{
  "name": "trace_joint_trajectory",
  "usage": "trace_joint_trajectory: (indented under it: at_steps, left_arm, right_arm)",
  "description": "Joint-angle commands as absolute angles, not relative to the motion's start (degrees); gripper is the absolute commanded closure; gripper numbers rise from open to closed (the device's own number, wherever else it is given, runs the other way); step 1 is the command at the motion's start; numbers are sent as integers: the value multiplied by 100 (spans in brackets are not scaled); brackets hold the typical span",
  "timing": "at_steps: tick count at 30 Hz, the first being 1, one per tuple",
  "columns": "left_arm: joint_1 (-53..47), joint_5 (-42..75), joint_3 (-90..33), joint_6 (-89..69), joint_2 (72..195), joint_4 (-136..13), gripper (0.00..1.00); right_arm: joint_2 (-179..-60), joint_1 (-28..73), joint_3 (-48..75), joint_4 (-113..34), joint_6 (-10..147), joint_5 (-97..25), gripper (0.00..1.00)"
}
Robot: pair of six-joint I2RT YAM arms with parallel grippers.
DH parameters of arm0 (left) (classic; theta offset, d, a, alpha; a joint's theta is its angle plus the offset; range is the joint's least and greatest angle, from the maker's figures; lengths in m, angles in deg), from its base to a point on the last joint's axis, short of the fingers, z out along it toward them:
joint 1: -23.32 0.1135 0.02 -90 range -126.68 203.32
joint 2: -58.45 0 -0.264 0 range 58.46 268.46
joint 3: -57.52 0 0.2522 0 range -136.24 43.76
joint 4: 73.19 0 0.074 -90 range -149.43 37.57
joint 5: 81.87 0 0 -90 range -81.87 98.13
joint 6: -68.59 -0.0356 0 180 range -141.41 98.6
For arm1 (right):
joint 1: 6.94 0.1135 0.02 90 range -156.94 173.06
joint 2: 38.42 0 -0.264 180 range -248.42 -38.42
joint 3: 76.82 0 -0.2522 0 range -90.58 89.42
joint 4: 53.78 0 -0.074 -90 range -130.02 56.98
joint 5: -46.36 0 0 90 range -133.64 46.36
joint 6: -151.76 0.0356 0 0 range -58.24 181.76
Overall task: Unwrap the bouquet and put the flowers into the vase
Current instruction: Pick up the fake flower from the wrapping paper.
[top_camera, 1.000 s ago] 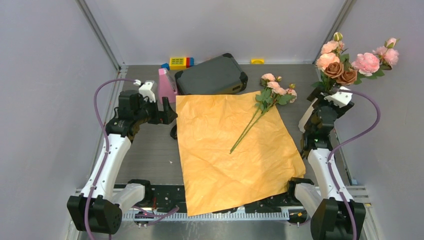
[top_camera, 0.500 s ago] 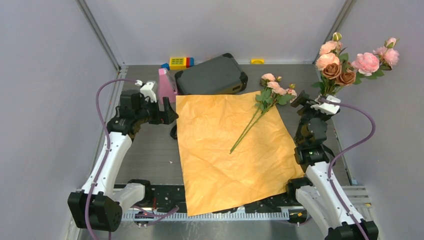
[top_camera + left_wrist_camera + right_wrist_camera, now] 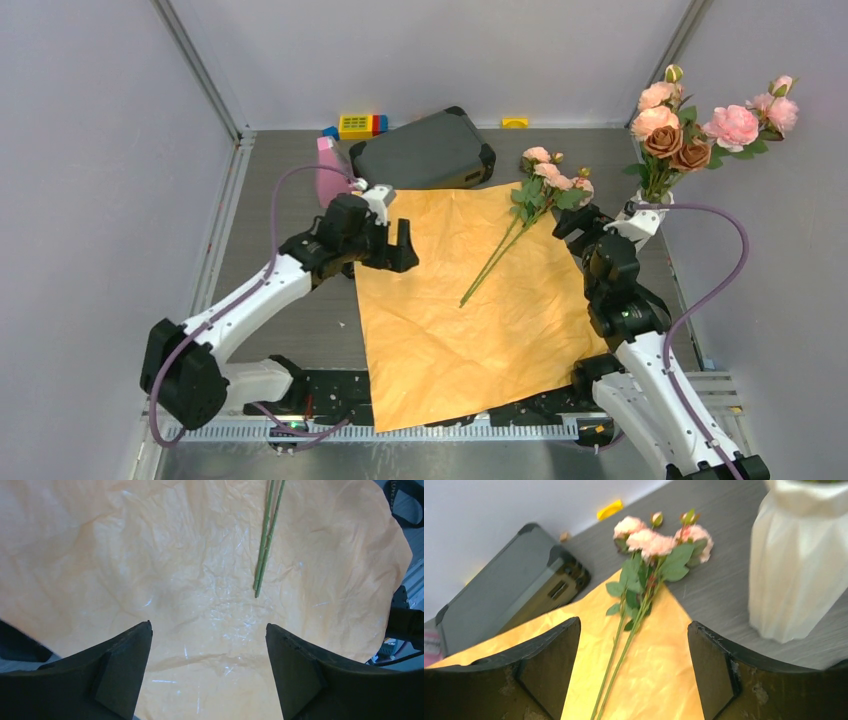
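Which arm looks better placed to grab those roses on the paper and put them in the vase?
Right, probably: the right pincer, open, sits near the roses, with the vase beside it. The left pincer, also open, hovers over the paper, farther off.

At the back of the grey table (image 3: pixel 290 310) I see a dark grey case (image 3: pixel 423 150) lying flat. Just beside its left corner stands a pink wedge (image 3: pixel 328 175). Behind them, near the wall, sit yellow, blue and red toy blocks (image 3: pixel 358 125), and further right a small yellow piece (image 3: pixel 515 122).
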State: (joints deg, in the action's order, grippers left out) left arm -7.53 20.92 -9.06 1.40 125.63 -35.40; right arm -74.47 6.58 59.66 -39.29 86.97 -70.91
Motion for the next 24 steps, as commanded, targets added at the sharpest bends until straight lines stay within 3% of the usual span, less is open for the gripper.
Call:
trace_joint_trajectory:
  at_steps: [1, 12, 24]
  left_arm:
    - [-1437, 1579, -940, 701, 13271, -4655, 14]
    - [-2308, 1624, -1569, 1097, 14902, -5621, 24]
    - [-2361, 1375, -886, 1306, 14483, -5701, 30]
  right_arm:
    - [-7503, 693, 5962, -3349, 9677, -6322, 18]
    - [-9286, 687, 6462, -4650, 10586, -5521, 33]
    - [-11815, 646, 6444, -7285, 11104, -5848, 40]
